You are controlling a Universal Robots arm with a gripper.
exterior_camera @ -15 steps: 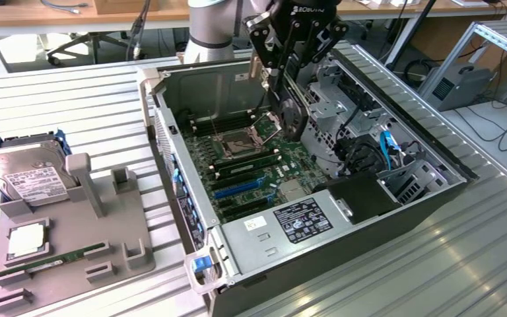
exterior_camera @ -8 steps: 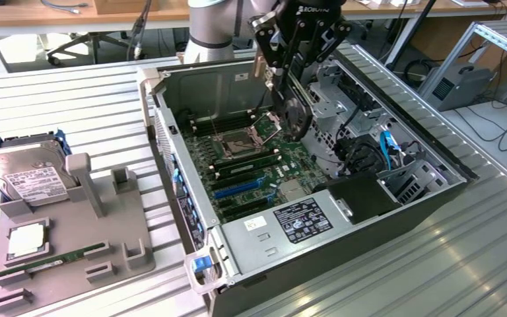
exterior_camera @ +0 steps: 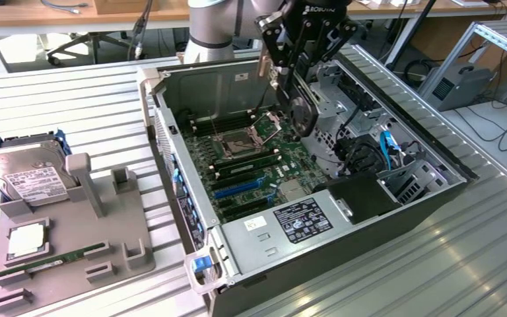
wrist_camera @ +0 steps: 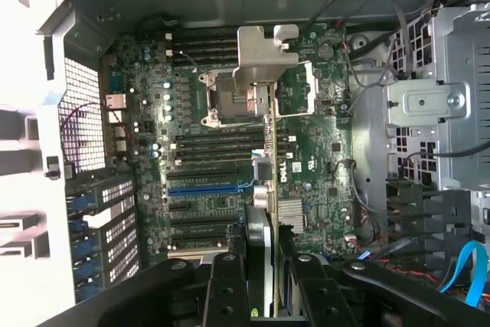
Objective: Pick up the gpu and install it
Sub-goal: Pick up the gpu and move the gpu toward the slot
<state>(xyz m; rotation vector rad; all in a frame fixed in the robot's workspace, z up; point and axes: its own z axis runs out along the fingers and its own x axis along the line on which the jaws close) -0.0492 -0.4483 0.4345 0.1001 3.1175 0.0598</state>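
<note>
At the exterior view's left, a grey holder (exterior_camera: 103, 244) sits on the slatted metal surface (exterior_camera: 77, 112). It carries a hard drive (exterior_camera: 24, 175), a processor chip (exterior_camera: 26, 241) and a green memory stick (exterior_camera: 51, 262). Next comes the open computer case (exterior_camera: 161, 132), lying on its side with the motherboard (exterior_camera: 253, 165) facing up. Over the board I hold the gpu (exterior_camera: 302, 109) in the air, apart from the board beneath it, my hand (wrist_camera: 265, 269) clamped on it with one finger (wrist_camera: 226, 289) against each face. The card stands on edge with its faces upright, so the wrist view looks along its thin edge. In the exterior view its long axis slants from the beige metal bracket (exterior_camera: 261, 63), up by the case's far wall, down toward the exterior view's right, with the round fan on its dark face turned that way. In the wrist view that edge runs across the line of the blue expansion slot (wrist_camera: 207, 188), not along it, and the bracket end lies over the processor socket (wrist_camera: 230, 101). Further right are the labelled power supply (exterior_camera: 302, 221) and a blue cable (exterior_camera: 385, 148) by the drive bays.
</note>
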